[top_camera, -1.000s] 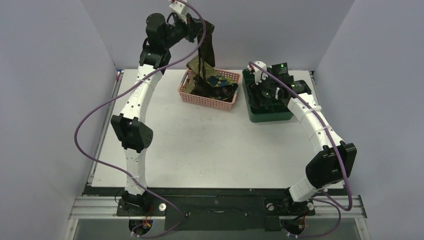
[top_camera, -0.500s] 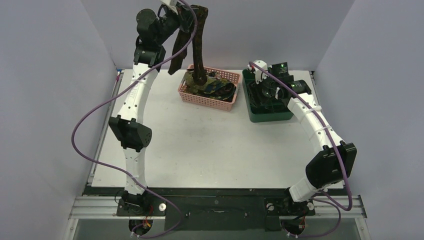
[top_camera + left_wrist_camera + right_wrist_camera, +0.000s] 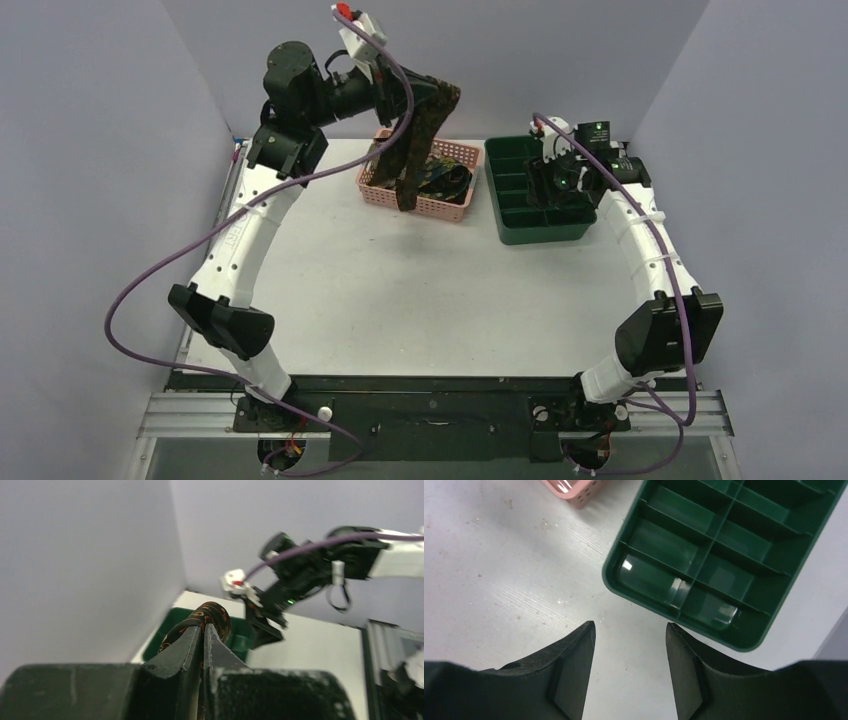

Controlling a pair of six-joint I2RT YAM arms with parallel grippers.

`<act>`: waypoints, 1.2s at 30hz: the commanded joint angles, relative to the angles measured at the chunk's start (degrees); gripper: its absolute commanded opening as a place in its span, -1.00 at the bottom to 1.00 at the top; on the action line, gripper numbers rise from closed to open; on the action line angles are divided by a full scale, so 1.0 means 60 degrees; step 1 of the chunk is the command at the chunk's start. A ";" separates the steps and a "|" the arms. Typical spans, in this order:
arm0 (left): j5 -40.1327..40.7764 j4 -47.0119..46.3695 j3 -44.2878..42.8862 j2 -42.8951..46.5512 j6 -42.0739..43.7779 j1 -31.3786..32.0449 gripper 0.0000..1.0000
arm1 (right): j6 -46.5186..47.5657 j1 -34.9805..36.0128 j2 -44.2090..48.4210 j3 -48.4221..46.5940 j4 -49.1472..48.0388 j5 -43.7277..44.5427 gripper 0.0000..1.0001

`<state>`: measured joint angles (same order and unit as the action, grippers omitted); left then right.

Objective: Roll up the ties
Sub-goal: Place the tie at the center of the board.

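Note:
My left gripper (image 3: 438, 88) is raised high above the pink basket (image 3: 448, 209) and is shut on a dark brown tie with a fine gold pattern (image 3: 418, 150). The tie is folded over the jaws and hangs down in front of the basket; its fold shows at the fingertips in the left wrist view (image 3: 212, 617). More dark ties (image 3: 440, 180) lie piled in the basket. My right gripper (image 3: 556, 178) hangs open and empty over the dark green tray (image 3: 540, 232); in the right wrist view (image 3: 630, 630) its jaws frame bare table beside the tray (image 3: 724, 630).
The tray's compartments (image 3: 674, 545) hold nothing. A corner of the pink basket (image 3: 574, 490) shows at the top of the right wrist view. Grey walls close in the table at the back and both sides.
My left arm has swung right and lifted the tie out of the basket; it now hangs free. My right gripper has shifted right over the tray.

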<state>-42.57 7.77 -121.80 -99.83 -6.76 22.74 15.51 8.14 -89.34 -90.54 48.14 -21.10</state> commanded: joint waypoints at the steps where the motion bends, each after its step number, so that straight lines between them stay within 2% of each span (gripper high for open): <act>1: -0.0941 0.0807 0.0762 0.0809 0.0441 0.0807 -1.00 | 0.0041 -0.0576 0.0780 0.0252 0.0474 -0.0331 0.00; 5: -0.1074 0.0983 0.1033 0.1026 0.0285 0.1812 -1.00 | 0.0246 -0.0890 0.1039 0.0518 0.0741 -0.0395 0.00; 7: -0.1070 0.0279 0.1337 0.1099 -0.0743 0.2094 -1.00 | 0.0384 -0.1018 0.1134 0.0569 0.0968 -0.0433 0.00; 9: -0.0977 -0.0791 0.1876 0.1176 -0.2344 0.2147 -1.00 | 0.0575 -0.1113 0.1183 0.0579 0.1276 -0.0470 0.00; 10: -0.0823 -0.0970 0.2057 0.1215 -0.3223 0.2107 -1.00 | 0.0636 -0.1168 0.1209 0.0608 0.1465 -0.0479 0.00; 13: -0.0133 -0.1739 0.3327 0.1410 -0.4043 0.1974 -1.00 | 0.0913 -0.1241 0.1285 0.0799 0.1716 -0.0419 0.00; 15: 0.0954 -0.2105 0.4529 0.1652 -0.4670 0.1707 -1.00 | 0.1050 -0.1256 0.1333 0.0994 0.1842 -0.0355 0.00; 19: 0.2030 -0.2456 0.6996 0.1888 -0.6319 0.0378 -1.00 | 0.1338 -0.1254 0.1326 0.1178 0.2217 -0.0248 0.00; 20: 0.2145 -0.2352 0.7320 0.1954 -0.6227 -0.0240 -1.00 | 0.1383 -0.1254 0.1300 0.1164 0.2407 -0.0193 0.00; 22: 0.2281 -0.1973 0.8108 0.1929 -0.5360 -0.1160 -0.58 | 0.1511 -0.1262 0.1238 0.1175 0.2663 -0.0107 0.00; 23: 0.2361 -0.1296 0.8324 0.1886 -0.4980 -0.1450 -0.09 | 0.1570 -0.1258 0.1223 0.1189 0.2732 -0.0104 0.00; 24: 0.2340 -0.0966 0.8357 0.1748 -0.4142 -0.2000 0.13 | 0.1580 -0.1259 0.1179 0.1233 0.2880 -0.0102 0.00; 25: 0.2412 -0.0294 0.8313 0.1686 -0.3072 -0.2222 0.51 | 0.1599 -0.1256 0.1157 0.1248 0.2951 -0.0156 0.00; 26: 0.2563 0.0318 0.8271 0.1577 -0.2591 -0.2501 0.60 | 0.1602 -0.1255 0.1146 0.1325 0.3088 -0.0187 0.00; 27: 0.2629 0.0500 0.8225 0.1524 -0.1498 -0.2589 0.70 | 0.1584 -0.1255 0.1145 0.1367 0.3128 -0.0247 0.00; 29: 0.2515 0.0894 0.8229 0.1553 -0.0581 -0.2646 0.76 | 0.1535 -0.1254 0.1179 0.1523 0.3194 -0.0328 -0.01; 34: 0.1607 0.1362 0.8744 0.1830 0.1157 -0.1847 0.76 | 0.1339 -0.1247 0.1171 0.2012 0.3334 -0.0633 -0.02; 36: 0.1512 0.1018 0.9196 0.2098 0.1463 -0.1378 0.77 | 0.1284 -0.1177 0.1162 0.2306 0.3361 -0.0992 -0.02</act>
<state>-29.02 13.47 -69.82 -91.50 -9.10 9.41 23.70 1.06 -83.24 -78.81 67.00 -23.42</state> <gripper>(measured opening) 0.881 0.494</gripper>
